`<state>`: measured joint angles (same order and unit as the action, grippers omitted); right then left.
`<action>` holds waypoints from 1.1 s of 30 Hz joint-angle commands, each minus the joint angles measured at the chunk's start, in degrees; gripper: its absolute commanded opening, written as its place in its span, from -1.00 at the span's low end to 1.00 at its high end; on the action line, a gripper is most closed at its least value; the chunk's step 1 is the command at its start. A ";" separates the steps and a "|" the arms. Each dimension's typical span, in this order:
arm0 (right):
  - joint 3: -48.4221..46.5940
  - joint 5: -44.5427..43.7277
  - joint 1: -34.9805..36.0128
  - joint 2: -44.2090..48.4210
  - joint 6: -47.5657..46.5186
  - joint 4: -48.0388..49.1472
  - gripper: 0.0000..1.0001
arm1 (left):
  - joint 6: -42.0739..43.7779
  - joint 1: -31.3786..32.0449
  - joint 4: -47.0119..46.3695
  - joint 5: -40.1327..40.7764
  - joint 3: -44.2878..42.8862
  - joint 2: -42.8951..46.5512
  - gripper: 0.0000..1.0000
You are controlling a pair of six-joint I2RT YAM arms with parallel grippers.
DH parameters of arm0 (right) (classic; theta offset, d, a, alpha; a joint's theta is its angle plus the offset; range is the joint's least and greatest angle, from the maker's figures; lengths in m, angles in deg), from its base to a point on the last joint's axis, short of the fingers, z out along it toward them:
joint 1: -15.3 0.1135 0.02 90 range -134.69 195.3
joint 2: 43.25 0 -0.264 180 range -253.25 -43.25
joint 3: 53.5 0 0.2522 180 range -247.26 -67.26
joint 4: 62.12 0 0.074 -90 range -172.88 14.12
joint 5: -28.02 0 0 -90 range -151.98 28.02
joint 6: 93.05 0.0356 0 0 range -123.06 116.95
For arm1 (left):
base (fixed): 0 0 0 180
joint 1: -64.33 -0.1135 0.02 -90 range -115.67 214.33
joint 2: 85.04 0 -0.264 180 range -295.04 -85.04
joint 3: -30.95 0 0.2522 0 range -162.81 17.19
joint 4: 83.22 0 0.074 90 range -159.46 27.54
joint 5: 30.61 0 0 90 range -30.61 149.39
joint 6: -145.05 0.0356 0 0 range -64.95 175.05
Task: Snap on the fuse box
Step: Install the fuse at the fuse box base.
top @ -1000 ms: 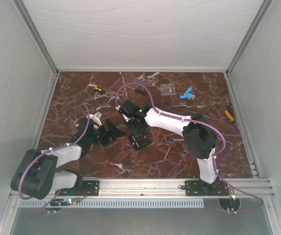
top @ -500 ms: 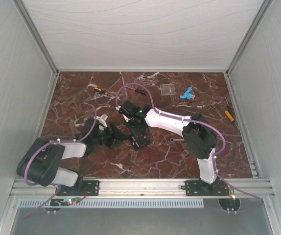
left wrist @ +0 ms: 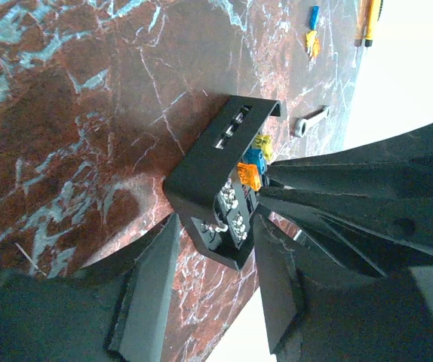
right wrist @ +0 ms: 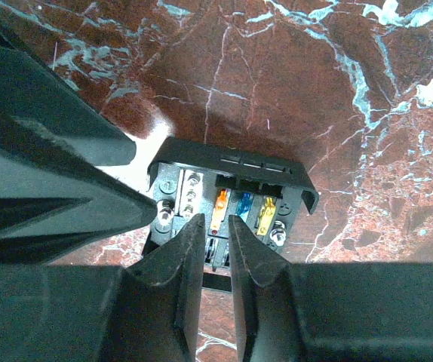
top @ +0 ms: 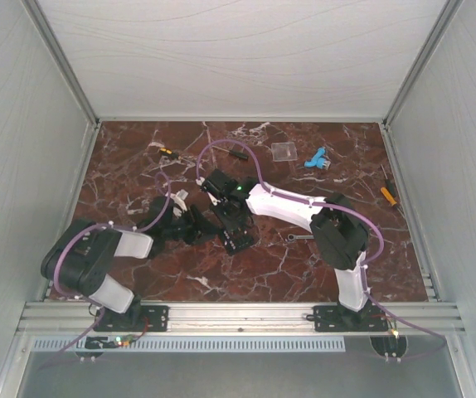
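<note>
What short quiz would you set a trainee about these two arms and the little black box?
1. True or false: the left gripper and the right gripper are both at the small black square plastic fuse box.
2. Which colour lies between the orange fuse and the yellow fuse? A green, B blue, C white.
3. One word: is the left gripper open or shut?
Key: 1 true; 2 B, the blue fuse; 3 open.
</note>
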<state>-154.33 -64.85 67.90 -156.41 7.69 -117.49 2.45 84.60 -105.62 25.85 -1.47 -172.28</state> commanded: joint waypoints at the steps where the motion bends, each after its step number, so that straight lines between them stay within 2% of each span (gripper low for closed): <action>1: 0.53 0.39 0.27 2.27 1.46 1.96 -0.67 | -0.35 0.38 -3.98 -0.82 -2.44 -1.85 -0.14; 13: 0.95 -0.58 0.30 0.80 2.13 1.67 -0.72 | -1.36 0.89 -6.41 -0.96 -2.26 -5.23 -0.31; 33: 1.93 -0.61 0.14 -1.23 1.36 -0.60 -0.99 | -1.65 0.91 -6.90 -1.48 -1.74 -5.98 -0.43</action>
<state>-153.04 -65.03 67.90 -156.37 8.87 -116.66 0.88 85.24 -109.68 25.19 -1.82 -177.79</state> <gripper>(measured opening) 0.019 0.289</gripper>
